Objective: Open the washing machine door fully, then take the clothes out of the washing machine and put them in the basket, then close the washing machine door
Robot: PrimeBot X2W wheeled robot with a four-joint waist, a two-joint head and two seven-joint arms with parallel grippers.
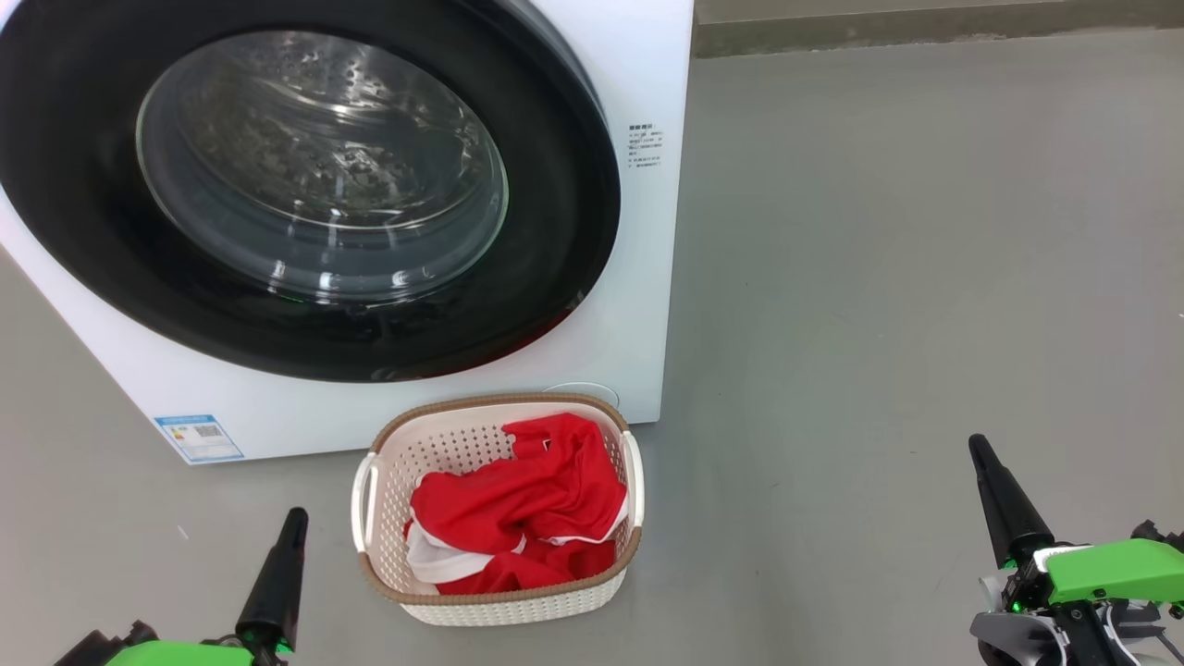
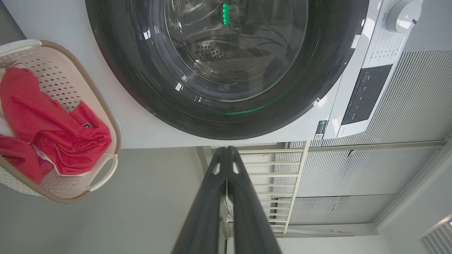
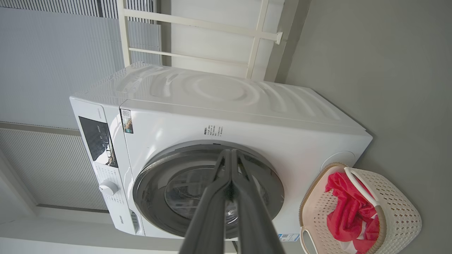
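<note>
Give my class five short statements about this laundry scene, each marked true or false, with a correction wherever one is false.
1. The washing machine door is shut. True.
2. The red clothes lie in the basket. True.
3. The basket stands on a table. False: it stands on the floor, in front of the washing machine.
4. The left gripper holds a garment. False: its fingers are closed together with nothing between them.
5. The right gripper is shut. True.
</note>
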